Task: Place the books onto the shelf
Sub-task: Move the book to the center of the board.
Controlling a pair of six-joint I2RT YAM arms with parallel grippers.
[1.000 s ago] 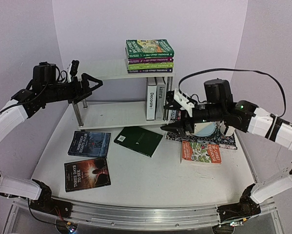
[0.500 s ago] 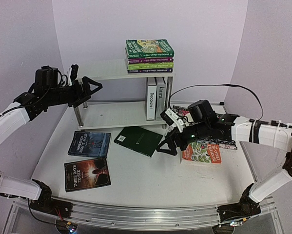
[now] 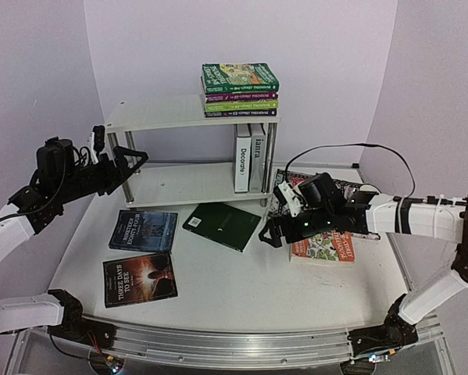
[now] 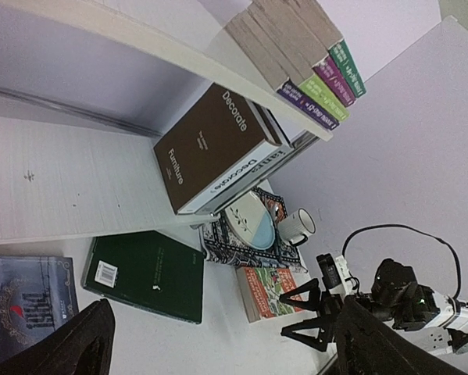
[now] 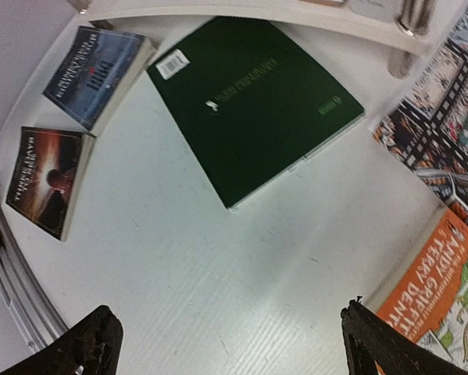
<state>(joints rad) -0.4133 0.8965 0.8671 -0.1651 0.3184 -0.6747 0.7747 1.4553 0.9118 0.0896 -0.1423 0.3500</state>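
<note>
Two dark-covered books lie flat on the left of the white counter (image 3: 241,301): the Three Days to See book (image 3: 140,279) nearest the arm bases, and just behind it a blue-grey book (image 3: 144,230). Further in, near the middle, a dark green book (image 3: 222,226) lies flat at an angle, its far corner close to the foot of the shelf. To its right the right claw (image 3: 269,233) hangs low over bare counter, between the green book and an orange cartoon paperback (image 3: 323,244). Its fingers are spread apart and grip nothing. The paperback lies flat beside the near edge of a black patterned mat (image 5: 441,117). On the left, the left claw (image 3: 132,166) is raised above the counter in front of the shelf's left legs, fingers wide apart and empty. Behind stands the white shelf (image 3: 179,183). Its lower board carries the brown Decorate (image 3: 241,156) and the grey ianra (image 3: 257,156), upright and side by side at the right end. Its top board bears a stack of four cartoon paperbacks (image 3: 240,90) lying flat, also at the right end.
</note>
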